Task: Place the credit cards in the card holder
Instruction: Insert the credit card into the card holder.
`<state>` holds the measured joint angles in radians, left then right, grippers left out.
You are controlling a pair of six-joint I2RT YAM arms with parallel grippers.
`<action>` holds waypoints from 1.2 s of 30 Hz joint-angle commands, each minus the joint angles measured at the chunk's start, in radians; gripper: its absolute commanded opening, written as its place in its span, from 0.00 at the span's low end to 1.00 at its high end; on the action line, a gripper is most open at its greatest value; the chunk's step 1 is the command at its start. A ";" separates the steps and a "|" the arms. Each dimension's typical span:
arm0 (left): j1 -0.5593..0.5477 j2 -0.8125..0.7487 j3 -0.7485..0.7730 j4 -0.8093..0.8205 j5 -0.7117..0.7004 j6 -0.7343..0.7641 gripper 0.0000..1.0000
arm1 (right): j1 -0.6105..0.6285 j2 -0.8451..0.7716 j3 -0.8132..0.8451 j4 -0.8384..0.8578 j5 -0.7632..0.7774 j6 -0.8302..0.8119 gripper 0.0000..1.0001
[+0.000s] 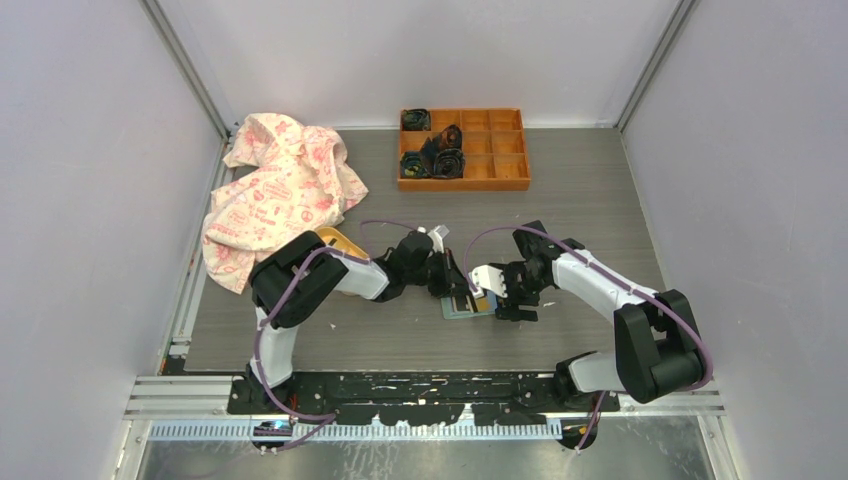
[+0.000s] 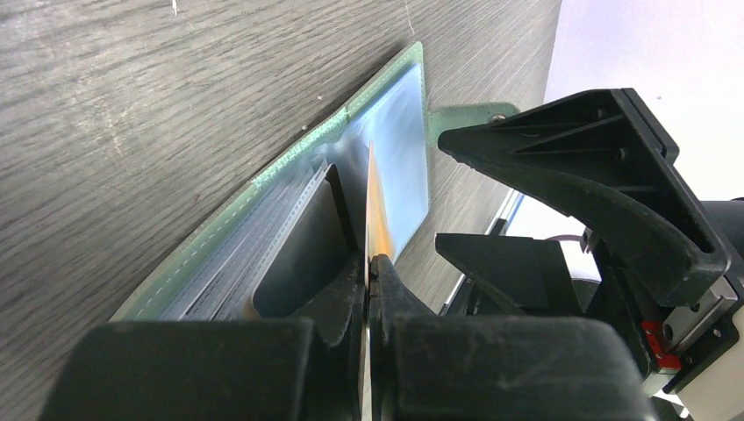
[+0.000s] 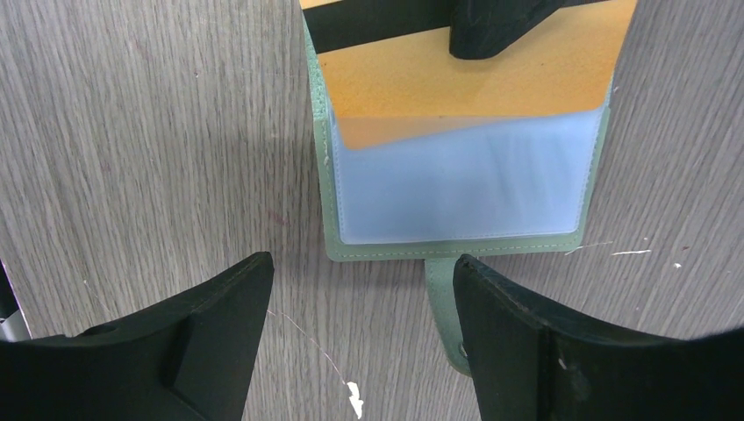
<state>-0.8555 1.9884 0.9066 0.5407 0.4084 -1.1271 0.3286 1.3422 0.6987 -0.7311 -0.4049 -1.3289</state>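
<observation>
The mint-green card holder [image 1: 466,306] lies open on the table between my two grippers. My left gripper [image 2: 368,265] is shut on an orange credit card [image 2: 377,210], seen edge-on and standing over the holder's clear sleeves [image 2: 289,189]. In the right wrist view the orange card [image 3: 474,83], with a dark stripe, has its lower edge inside the clear sleeve of the holder [image 3: 456,189]. My right gripper [image 3: 360,294] is open and empty just off the holder's near edge; its right finger is beside the snap strap [image 3: 441,294]. Another card, a dark one, is in view in the holder.
An orange compartment tray [image 1: 494,180] with dark objects in it stands at the back. A pink patterned cloth [image 1: 280,190] lies at the back left. A yellow-orange dish [image 1: 333,238] is partly hidden under the left arm. Grey walls close in both sides.
</observation>
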 commanded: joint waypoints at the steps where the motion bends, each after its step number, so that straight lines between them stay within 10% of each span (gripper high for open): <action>1: -0.005 0.035 0.018 -0.066 -0.002 -0.002 0.00 | 0.006 -0.020 0.041 -0.003 -0.022 0.008 0.80; 36: 0.036 0.062 0.086 -0.308 0.053 -0.009 0.00 | 0.023 -0.050 0.040 -0.008 -0.040 0.006 0.80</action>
<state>-0.8249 2.0018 0.9878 0.3664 0.4725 -1.1709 0.3458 1.3285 0.7036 -0.7341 -0.4179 -1.3289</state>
